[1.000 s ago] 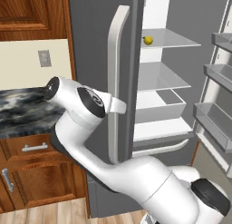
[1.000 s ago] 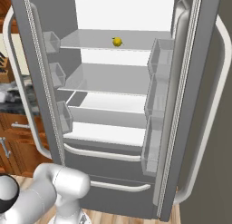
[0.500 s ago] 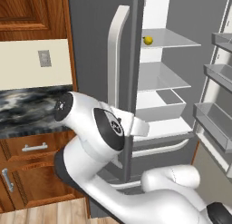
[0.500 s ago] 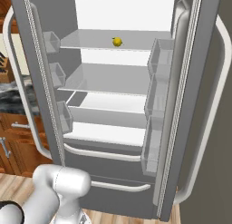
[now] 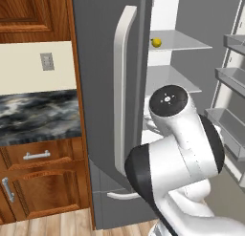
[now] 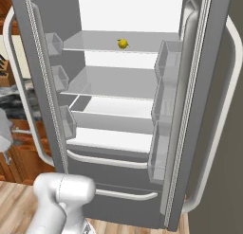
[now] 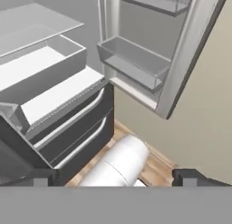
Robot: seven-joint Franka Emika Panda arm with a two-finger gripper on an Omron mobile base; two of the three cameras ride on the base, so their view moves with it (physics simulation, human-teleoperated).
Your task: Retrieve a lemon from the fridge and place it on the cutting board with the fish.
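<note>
One second compared across both base views. Found the background unshifted, so judged the base parked. Logged the arm (image 5: pixel 184 149) swung over from in front of the marble counter (image 5: pixel 38 116) to in front of the open fridge (image 5: pixel 103 134), its big white joint now standing just before the lower shelves. Checked the lemon (image 5: pixel 156 41): same spot as before, alone on the upper glass shelf (image 6: pixel 95 44), toward the front, well above the arm and untouched. Read the gripper (image 7: pixel 111 178) from the hand view: fingertips (image 7: pixel 195 177) spread wide, nothing between them, camera aimed down at the lower drawers (image 7: pixel 72 128), a door bin (image 7: pixel 131 60) and the wood floor (image 7: pixel 156 166). Took this as the reach just begun: arm turned toward the fridge interior but hand low and pointed away from the fruit. Expect need to raise and re-aim the hand at the upper shelf, clearing the shelf edges and door bins. Fetch not yet done; placing not started.
</note>
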